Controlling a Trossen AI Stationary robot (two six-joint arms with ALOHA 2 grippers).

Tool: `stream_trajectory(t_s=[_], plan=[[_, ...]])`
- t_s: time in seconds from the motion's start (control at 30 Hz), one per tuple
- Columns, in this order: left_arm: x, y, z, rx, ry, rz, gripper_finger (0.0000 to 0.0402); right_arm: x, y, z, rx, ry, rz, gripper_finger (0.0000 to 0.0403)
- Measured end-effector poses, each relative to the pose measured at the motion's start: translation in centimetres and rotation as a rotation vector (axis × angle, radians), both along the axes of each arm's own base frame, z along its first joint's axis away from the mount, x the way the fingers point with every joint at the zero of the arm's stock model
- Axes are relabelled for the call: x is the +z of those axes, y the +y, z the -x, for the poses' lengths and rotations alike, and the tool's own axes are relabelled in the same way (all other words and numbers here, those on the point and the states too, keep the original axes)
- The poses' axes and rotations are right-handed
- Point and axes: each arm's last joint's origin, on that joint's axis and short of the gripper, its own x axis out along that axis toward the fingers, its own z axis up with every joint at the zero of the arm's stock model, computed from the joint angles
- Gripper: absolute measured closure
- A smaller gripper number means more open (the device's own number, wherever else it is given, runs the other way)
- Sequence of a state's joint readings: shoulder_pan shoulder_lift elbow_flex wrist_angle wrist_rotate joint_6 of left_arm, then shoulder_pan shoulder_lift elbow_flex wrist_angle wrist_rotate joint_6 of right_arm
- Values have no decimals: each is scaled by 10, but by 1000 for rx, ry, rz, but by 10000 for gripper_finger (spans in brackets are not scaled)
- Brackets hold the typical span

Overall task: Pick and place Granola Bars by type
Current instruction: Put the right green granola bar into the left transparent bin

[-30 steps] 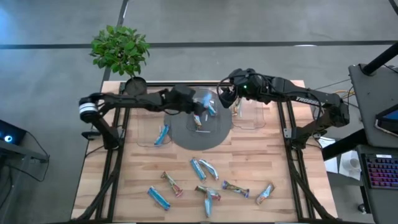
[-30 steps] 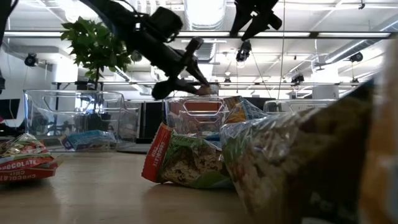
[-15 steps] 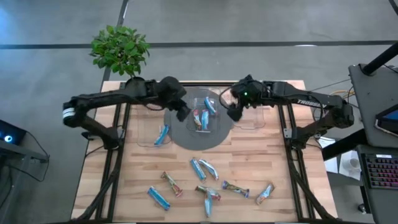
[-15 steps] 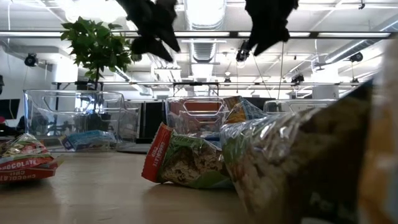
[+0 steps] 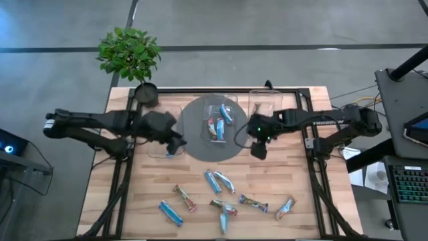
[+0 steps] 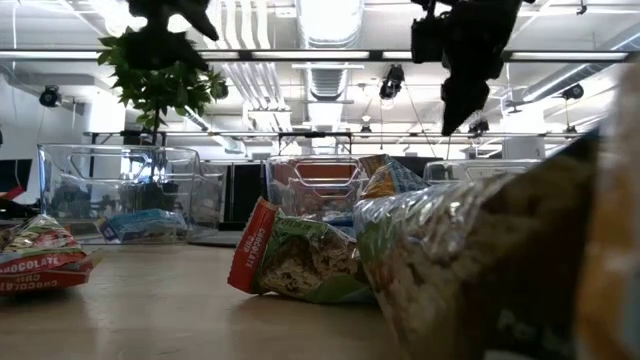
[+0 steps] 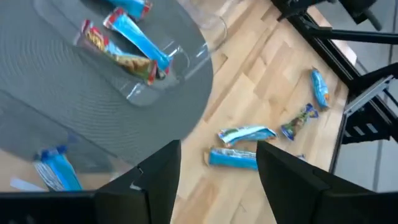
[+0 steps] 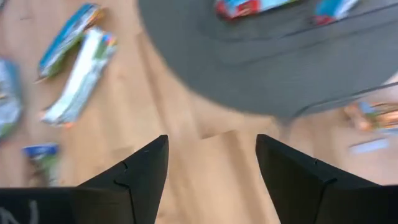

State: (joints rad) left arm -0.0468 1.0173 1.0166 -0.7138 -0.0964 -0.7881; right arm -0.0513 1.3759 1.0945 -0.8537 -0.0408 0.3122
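Over the table from above: left gripper [image 5: 175, 142] beside the left clear container [image 5: 160, 151], right gripper [image 5: 258, 148] just right of the grey mat [image 5: 200, 148]. Granola Bars [image 5: 221, 184] strewn across the near boards, some in the middle container [image 5: 219, 120]. Past the left wrist: fingers [image 7: 163, 177] spread wide, empty. Past the right wrist: fingers [image 8: 140, 174] apart, gripping nothing.

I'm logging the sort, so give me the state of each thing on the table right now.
Left gripper: fingers open, empty.
Right gripper: fingers open, empty.
Middle container: holds three bars.
Left container: holds one blue bar.
Loose granola bars: lying on the wood, unsorted.
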Motion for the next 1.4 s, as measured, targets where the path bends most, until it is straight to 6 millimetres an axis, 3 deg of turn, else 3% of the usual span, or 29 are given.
stream_trajectory(t_s=[0.43, 0.67, 0.87, 1.1, 1.23, 1.4], plan=[[-38, -37, 23, -122, 9, -61, 209, -5, 109, 17, -144, 22, -183, 172], [-44, -52, 32, -177, 4, -113, 209, -28, 153, 20, -12, -12, -170, 172], [-42, -61, 40, -205, -19, -100, 209, -56, 166, 8, -67, 82, -145, 172], [-50, -70, 55, -324, 99, -86, 209, -59, 177, -5, -97, 100, -156, 172], [-51, -72, 59, -309, 122, -64, 209, -60, 188, -3, -20, 127, -164, 172], [-51, -72, 58, -287, 117, -80, 209, -75, 203, 2, 33, 177, -136, 172]])
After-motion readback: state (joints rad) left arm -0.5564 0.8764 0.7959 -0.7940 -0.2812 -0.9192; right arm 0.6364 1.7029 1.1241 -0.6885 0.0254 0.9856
